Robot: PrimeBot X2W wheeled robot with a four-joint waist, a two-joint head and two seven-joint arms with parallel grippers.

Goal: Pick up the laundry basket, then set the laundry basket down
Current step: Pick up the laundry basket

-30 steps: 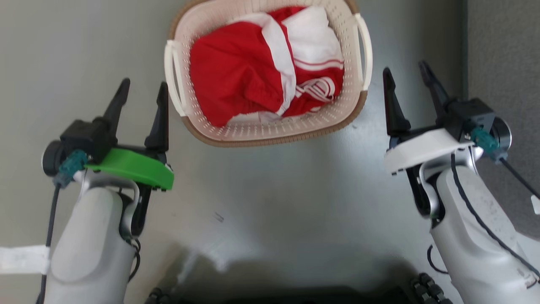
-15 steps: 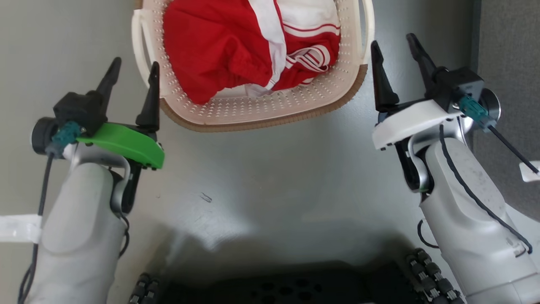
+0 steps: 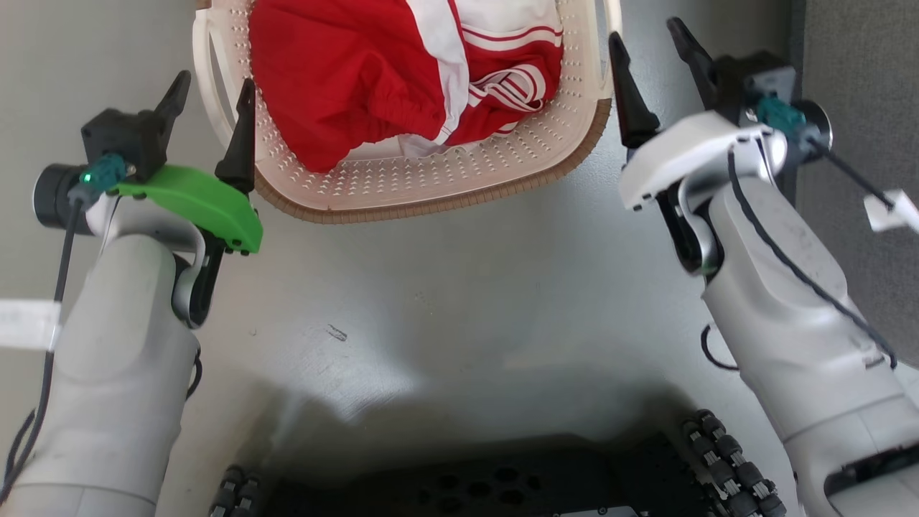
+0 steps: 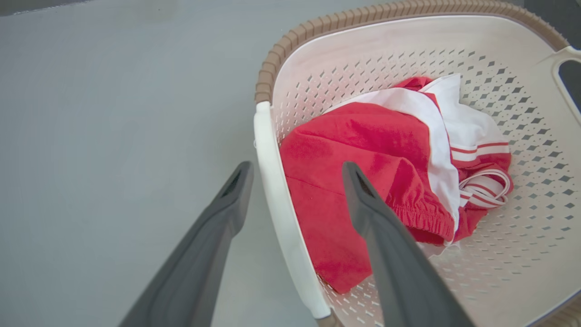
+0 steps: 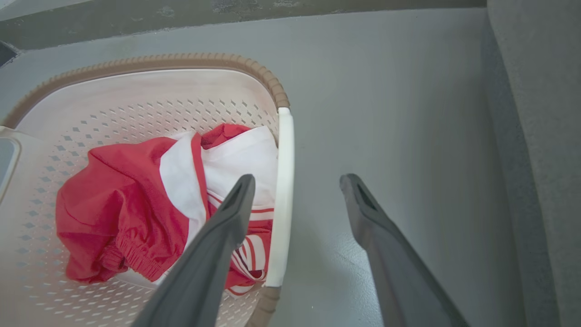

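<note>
Laundry basket (image 3: 402,187) (image 4: 408,59) (image 5: 136,100) stands on grey floor (image 3: 459,301), mouth up. Head view cuts off its far half at the top edge, so the far rim is seen in the wrist views only. Base is hidden by a red & white garment (image 3: 337,72) (image 4: 345,145) (image 5: 109,200) bunched inside. The garment looks like sports shorts or track pants.

Long axis runs L–R across the robot's front, slightly skewed, w/ the right end a bit farther off. Handles sit on the short ends.

Left gripper (image 3: 215,80) (image 4: 296,167) is spread wide and straddles the left handle (image 3: 204,86) (image 4: 277,190). One finger is inside the basket over the red cloth, the other outside. Gap shows on both sides, nothing gripped.

Right gripper (image 3: 644,30) (image 5: 297,178) is likewise spread wide astride the right handle (image 3: 612,14) (image 5: 283,190). Inner finger is over the white cloth, outer finger over the floor beside the basket. Handle not clamped; can't tell if the inner finger brushes it.
</note>
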